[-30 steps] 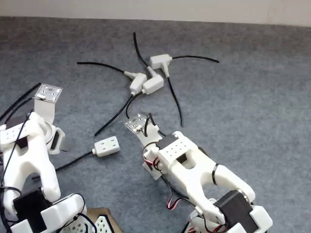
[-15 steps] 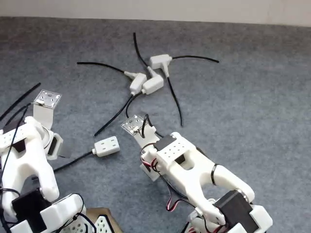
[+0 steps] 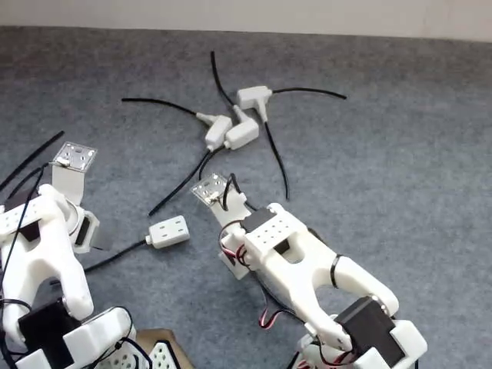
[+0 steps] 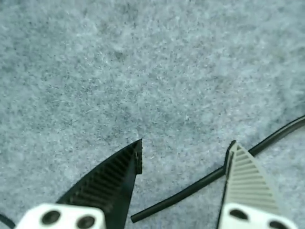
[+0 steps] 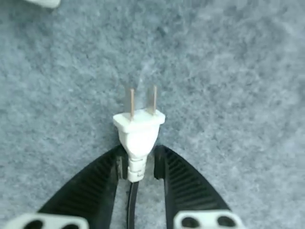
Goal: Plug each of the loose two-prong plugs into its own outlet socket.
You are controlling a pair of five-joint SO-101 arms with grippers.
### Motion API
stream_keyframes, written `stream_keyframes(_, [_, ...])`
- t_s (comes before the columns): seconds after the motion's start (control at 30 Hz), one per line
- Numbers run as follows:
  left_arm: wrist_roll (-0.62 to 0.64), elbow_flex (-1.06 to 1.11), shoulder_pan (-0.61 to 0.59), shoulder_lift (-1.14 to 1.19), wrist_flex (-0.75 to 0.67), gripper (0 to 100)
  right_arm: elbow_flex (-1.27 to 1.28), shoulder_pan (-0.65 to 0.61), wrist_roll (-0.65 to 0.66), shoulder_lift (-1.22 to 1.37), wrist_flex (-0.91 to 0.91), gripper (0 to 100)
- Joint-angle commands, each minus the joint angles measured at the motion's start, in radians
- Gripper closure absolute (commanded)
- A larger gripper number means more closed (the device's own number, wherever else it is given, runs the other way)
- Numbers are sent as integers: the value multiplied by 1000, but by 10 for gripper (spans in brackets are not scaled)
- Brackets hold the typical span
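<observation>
Right gripper (image 5: 139, 150) farther forward, open around plug (image 5: 138, 128), cord (image 5: 130, 210) half hidden between fingers (image 5: 95, 186).

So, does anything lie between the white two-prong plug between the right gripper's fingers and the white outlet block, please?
Nothing visible does. The right gripper is slightly open around the white two-prong plug, prongs forward, over bare grey carpet. In the high view only carpet separates it from the white outlet block; a thin black cord lies just aside.

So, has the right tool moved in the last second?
Yes. The right tool has edged toward the plug cluster, judged against the outlet socket, which stayed put.
</observation>
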Motion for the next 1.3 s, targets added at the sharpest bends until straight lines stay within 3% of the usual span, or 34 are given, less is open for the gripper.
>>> stream_keyframes(0.0, [-9,-5,-4,-33,-9,712,-44,-2,-21,-4,-35,883])
stream_keyframes(0.4, [-9,-5,-5,-33,-9,712,51,2,-26,-7,-31,887])
stream_keyframes(0.57, [-9,-5,-5,-33,-9,712,33,1,-23,-15,81,887])
stream_keyframes(0.73, [-9,-7,-5,-33,-9,712,18,4,-25,-7,81,888])
stream_keyframes(0.87, [-9,-7,-5,-33,-9,712,19,-1,-28,-5,25,994])
stream_keyframes(1.07, [-9,-5,-5,-33,-9,712,24,-1,-28,-13,-30,991])
stream_keyframes(1.27, [-9,-5,2,-42,-5,712,-10,-2,-15,-159,50,991])
